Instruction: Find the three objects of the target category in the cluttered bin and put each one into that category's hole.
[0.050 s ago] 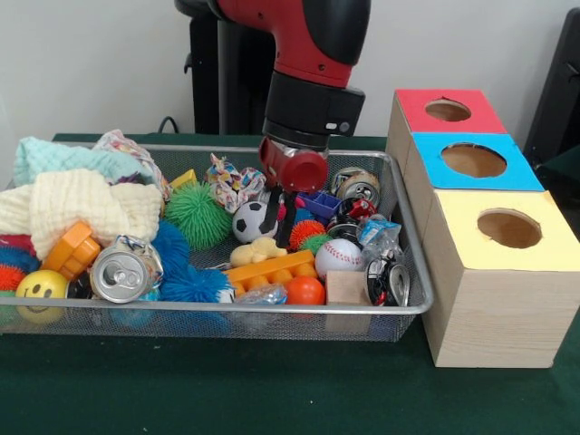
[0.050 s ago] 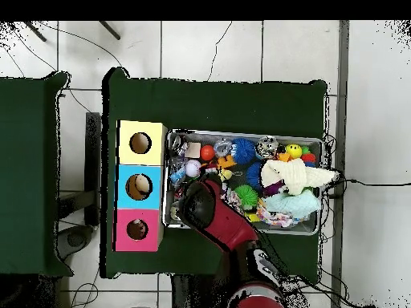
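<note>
1. I see the arm (image 1: 304, 54) reaching down into the wire bin (image 1: 412, 272), with the end effector (image 1: 283, 217) low among the clutter, just beside the soccer ball (image 1: 250, 220) and the blue block (image 1: 319, 204).
2. I cannot tell how far the end effector is open or whether it has hold of anything; the red wrist housing and the toys hide it.
3. In the front view, a baseball (image 1: 338, 256) lies near the bin's right end, touching an orange ball (image 1: 305, 290) side and a wooden block (image 1: 347, 286).
4. A crushed can (image 1: 120, 272) rests at the front left, next to a yellow smiley ball (image 1: 42, 286) and a blue spiky ball (image 1: 192, 283).
5. A green spiky ball (image 1: 198, 214) sits behind them, beside the cream cloth (image 1: 77, 204).
6. Three boxes stand on the green surface (image 1: 272, 390) right of the bin, touching one another: red box (image 1: 449, 111), blue box (image 1: 473, 161), yellow box (image 1: 507, 228), each with a round hole on top.
</note>
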